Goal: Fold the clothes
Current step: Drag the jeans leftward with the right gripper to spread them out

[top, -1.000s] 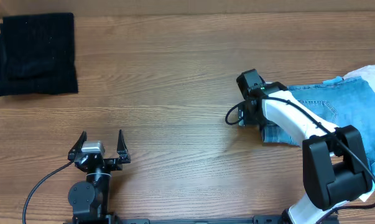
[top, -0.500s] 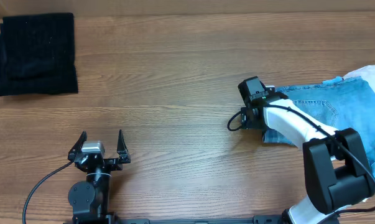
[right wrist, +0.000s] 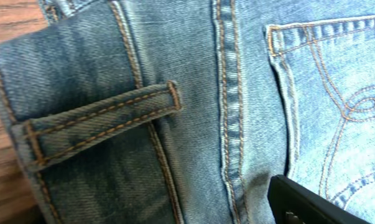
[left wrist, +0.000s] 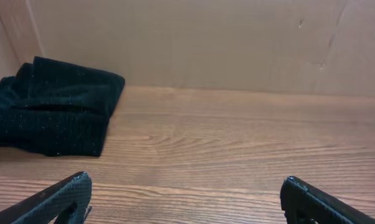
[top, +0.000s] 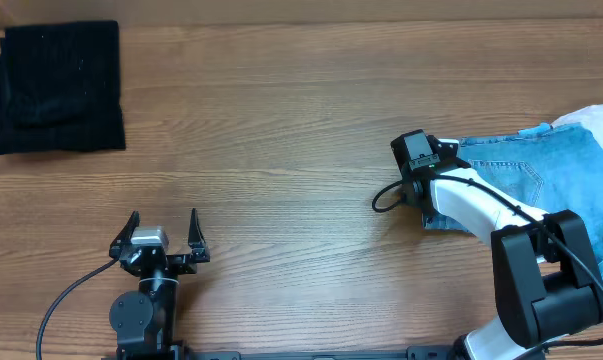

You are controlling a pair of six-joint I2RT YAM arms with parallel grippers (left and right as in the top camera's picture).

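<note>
Jeans (top: 571, 175) sit directly under right gripper (top: 421, 175), waistband end beneath it and long axis running off to its right, grip state can't be read; left gripper (top: 162, 225), wide open and empty, is well to its left.

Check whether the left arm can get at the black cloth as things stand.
Probably yes: the left pincer is open, and only bare table lies between it and the black cloth. Reach to that far corner is unproven.

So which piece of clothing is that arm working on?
The light blue jeans at the right, directly beneath it; the black garment lies alone at far left.
</note>
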